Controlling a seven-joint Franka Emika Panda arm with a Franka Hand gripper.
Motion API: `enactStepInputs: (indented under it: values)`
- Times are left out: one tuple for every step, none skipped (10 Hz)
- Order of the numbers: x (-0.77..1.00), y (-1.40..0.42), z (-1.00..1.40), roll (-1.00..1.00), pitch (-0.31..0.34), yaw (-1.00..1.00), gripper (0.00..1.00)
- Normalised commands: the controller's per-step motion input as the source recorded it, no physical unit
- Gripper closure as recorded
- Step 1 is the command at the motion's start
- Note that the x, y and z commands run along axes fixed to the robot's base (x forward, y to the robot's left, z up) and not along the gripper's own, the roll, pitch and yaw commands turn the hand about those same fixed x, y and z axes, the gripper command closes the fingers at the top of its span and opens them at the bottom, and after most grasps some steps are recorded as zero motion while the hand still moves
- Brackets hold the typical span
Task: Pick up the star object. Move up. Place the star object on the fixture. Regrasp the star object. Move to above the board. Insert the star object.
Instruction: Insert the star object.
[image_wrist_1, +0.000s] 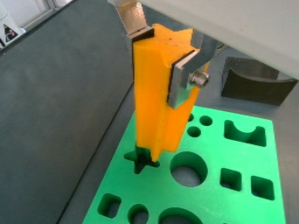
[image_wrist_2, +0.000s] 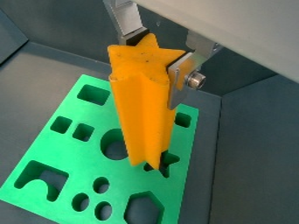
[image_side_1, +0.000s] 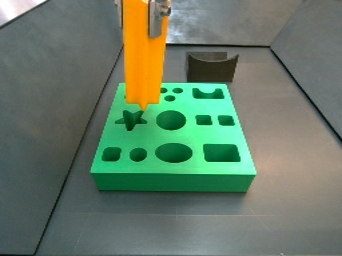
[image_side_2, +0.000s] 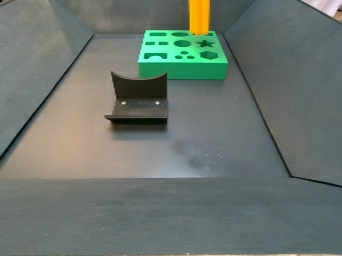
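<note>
Standing bolt upright, the star object (image_side_1: 140, 62) is pinched near its top end by the gripper (image_wrist_1: 163, 54), and its bottom tip hovers above the board, near the star-shaped hole (image_side_1: 130, 120). From a side view the tip looks like it's still above the hole's mouth. Both wrist views show the silver fingers (image_wrist_2: 184, 77) clamped flat against opposite sides of the orange prism (image_wrist_2: 142, 105), so the jaws are closed on it, fairly narrow. The lower end lines up over the dark star cut-out (image_wrist_1: 142, 161).

The green board lies flat on the dark floor, with its other holes (circles, squares, oval, hexagon) open. The star hole is midway along one edge of the board.

The fixture (image_side_2: 136, 98) stands well apart from the board, out on the floor, nothing on it. In a side view it shows behind the board (image_side_1: 210, 66).
</note>
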Motion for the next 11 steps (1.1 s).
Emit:
enactStepInputs:
  values:
    - [0.00,-0.04,-0.22,0.01,0.036,0.00,1.00]
    - [-0.16,-0.07,-0.37,0.02,0.044,-0.05,1.00]
    - [-0.22,-0.08,-0.37,0.02,0.014,-0.06,1.00]
    - [-0.14,-0.08,-0.28,0.02,0.019,-0.06,1.00]
    - [-0.02,-0.04,-0.08,0.00,0.000,-0.07,1.00]
    - [-0.03,-0.04,-0.07,0.00,0.017,-0.07,1.00]
    - [-0.11,-0.08,-0.07,0.03,0.044,-0.12,1.00]
    - [-0.02,-0.05,0.00,0.01,0.027,-0.14,1.00]
    - [0.00,-0.02,0.00,0.00,0.000,-0.07,1.00]
    - [0.00,0.00,0.00,0.00,0.000,-0.03,1.00]
    - [0.04,0.00,0.00,0.00,0.000,0.00,1.00]
